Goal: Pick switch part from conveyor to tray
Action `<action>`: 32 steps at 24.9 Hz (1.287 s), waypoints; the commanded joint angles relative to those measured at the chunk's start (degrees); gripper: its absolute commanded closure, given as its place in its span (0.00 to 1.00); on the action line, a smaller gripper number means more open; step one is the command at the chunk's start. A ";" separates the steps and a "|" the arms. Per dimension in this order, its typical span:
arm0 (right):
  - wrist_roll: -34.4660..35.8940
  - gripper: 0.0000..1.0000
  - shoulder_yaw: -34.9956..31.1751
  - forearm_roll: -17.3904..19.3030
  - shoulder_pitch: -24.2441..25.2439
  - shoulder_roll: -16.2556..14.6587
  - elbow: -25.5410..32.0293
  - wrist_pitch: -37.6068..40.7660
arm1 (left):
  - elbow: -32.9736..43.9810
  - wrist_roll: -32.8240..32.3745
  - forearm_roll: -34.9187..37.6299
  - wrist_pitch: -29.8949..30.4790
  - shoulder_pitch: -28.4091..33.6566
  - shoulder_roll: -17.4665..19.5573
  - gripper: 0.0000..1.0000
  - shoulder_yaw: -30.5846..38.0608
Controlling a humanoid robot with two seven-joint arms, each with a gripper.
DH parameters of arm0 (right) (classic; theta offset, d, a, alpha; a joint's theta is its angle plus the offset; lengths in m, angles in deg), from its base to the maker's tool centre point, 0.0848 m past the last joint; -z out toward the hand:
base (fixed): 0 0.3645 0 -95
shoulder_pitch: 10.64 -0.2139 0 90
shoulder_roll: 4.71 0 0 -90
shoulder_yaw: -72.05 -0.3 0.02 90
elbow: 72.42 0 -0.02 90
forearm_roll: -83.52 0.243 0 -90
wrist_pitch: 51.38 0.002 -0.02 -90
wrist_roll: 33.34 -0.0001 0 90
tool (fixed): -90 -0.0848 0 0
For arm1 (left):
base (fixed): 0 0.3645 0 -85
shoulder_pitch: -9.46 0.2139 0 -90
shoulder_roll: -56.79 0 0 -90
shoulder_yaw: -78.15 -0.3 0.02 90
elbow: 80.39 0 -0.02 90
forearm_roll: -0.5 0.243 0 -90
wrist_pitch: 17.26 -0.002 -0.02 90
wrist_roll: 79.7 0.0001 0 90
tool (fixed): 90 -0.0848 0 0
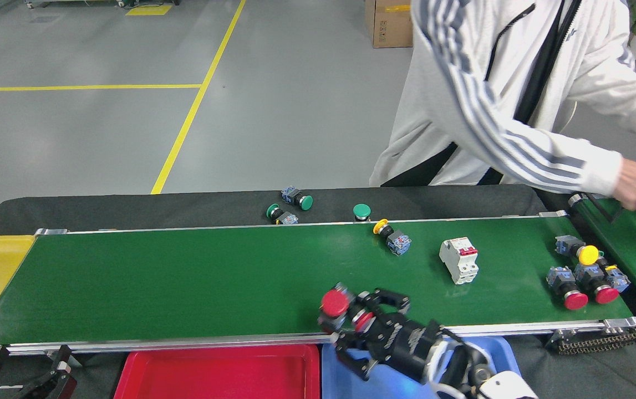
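A red-capped push-button switch part (333,306) is gripped by the right hand (351,321) over the near rail of the long dark-green conveyor belt (184,282), above the gap between one red plastic tray (218,371) and one blue plastic tray (345,382). Six other parts are counted on the belt: one yellow-capped switch (391,235) and one white circuit breaker (459,260) at 2 o'clock from the hand, and four switches clustered (584,270) at 3 o'clock. Three green-capped switches (295,202) lie on the black counter (129,208) behind the belt, and the left hand (18,379) at the lower-left corner is seen with fingers spread and empty.
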 commanded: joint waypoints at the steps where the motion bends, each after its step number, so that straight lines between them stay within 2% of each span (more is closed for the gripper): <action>1: 2.10 0.00 1.13 -1.85 -0.61 2.03 -0.82 0.86 | 0.72 0.40 -0.31 0.01 -0.17 0.61 0.00 0.05; 8: 2.46 0.00 0.43 -1.50 1.06 2.73 1.55 -0.90 | 0.80 0.40 -0.31 0.01 0.45 0.52 0.00 0.05; 9: 2.63 0.01 -3.00 -1.41 3.00 2.64 2.87 -4.15 | 0.80 0.40 -0.31 0.01 0.53 0.44 0.00 0.14; 12: 4.56 0.03 -15.20 -1.32 13.09 3.87 10.95 -19.69 | 0.80 0.40 -0.31 0.01 0.71 0.35 0.00 0.05; 14: 8.52 0.02 -19.34 -1.41 20.31 5.81 14.74 -30.25 | 0.89 0.40 -0.40 0.10 1.33 0.35 0.00 0.05; 15: 12.21 0.02 -20.75 -1.32 23.21 5.63 15.18 -33.06 | 0.89 0.40 -0.40 0.10 1.50 0.35 0.00 0.05; 18: 20.65 0.02 -25.76 -1.32 29.80 5.19 15.09 -34.38 | 0.89 0.40 -0.40 1.07 2.03 0.17 0.00 0.05; 20: 22.41 0.02 -26.73 -1.32 32.44 5.46 15.09 -34.65 | 0.98 0.40 -0.31 1.94 2.03 -0.09 0.00 -0.12; 24: 21.35 0.02 -26.81 -1.50 30.59 6.69 14.91 -37.72 | 1.95 -0.04 -0.23 1.68 0.80 -0.18 0.00 -3.11; 26: 17.75 0.02 -26.38 -2.99 25.94 6.25 14.56 -38.51 | 3.27 -0.13 -0.23 1.59 0.62 -0.27 0.00 -3.90; 29: 7.82 0.03 -25.23 -7.38 17.23 6.60 11.31 -38.60 | 3.44 -0.22 -0.23 1.50 0.71 -0.44 0.00 -4.08; 32: 2.28 0.03 -21.10 -7.56 9.50 6.51 7.27 -38.60 | 3.35 -0.22 -0.23 1.42 0.71 -0.36 0.00 -4.08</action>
